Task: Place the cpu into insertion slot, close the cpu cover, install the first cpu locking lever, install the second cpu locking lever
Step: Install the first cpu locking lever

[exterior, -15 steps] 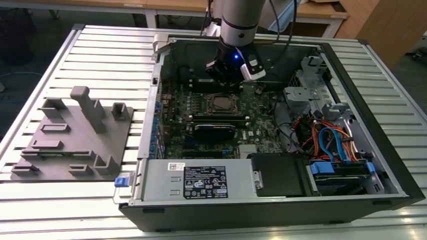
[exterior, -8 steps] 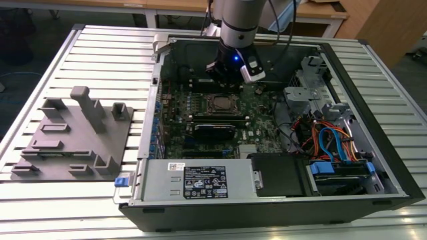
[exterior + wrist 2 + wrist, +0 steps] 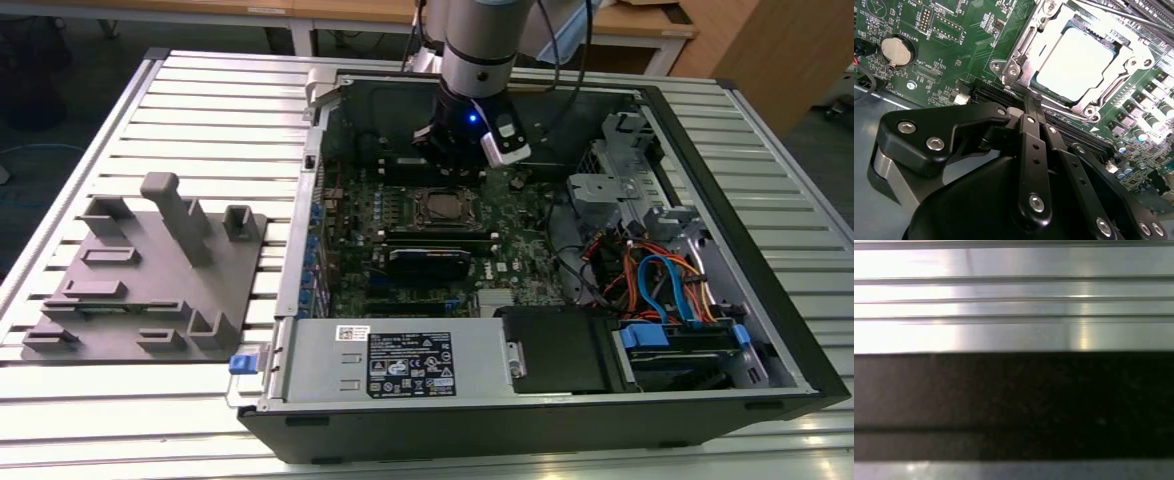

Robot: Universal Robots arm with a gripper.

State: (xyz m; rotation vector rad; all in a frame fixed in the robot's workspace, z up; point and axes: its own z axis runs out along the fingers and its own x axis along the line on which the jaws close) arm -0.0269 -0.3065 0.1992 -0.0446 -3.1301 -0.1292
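Landmark: the slot [image 3: 439, 206], a silver-rimmed square socket on the green board [image 3: 514, 255] inside the open case [image 3: 747, 300]; every place below is told from it.
Cpu: the cpu [image 3: 1075, 56] lies flat in the slot [image 3: 1019, 65], its pale metal face up and bright under the light in the second wrist view; in the exterior view it shows as the darker square [image 3: 441, 207] at the slot's middle.
Cover: the cover [image 3: 1054, 97] lies down over the slot, its silvery frame around the cpu's edges and the cpu's face showing through its window.
Gripper: the gripper [image 3: 1029, 102] hangs just beside the slot's rim, at the corner with two screws; its dark fingers [image 3: 1030, 117] are pressed together with nothing seen between them; in the exterior view the gripper [image 3: 454, 165] stands just past the slot's far side, the arm [image 3: 481, 45] rising above it.
Near the slot: long black memory slots [image 3: 1074, 132] run between the slot and the gripper's body; a round coin battery [image 3: 897, 51] sits on the board well apart from the slot.
Beyond the case: a grey fixture [image 3: 147, 280] rests on the ribbed table [image 3: 80, 130], well apart from the slot, toward the exterior view's left.
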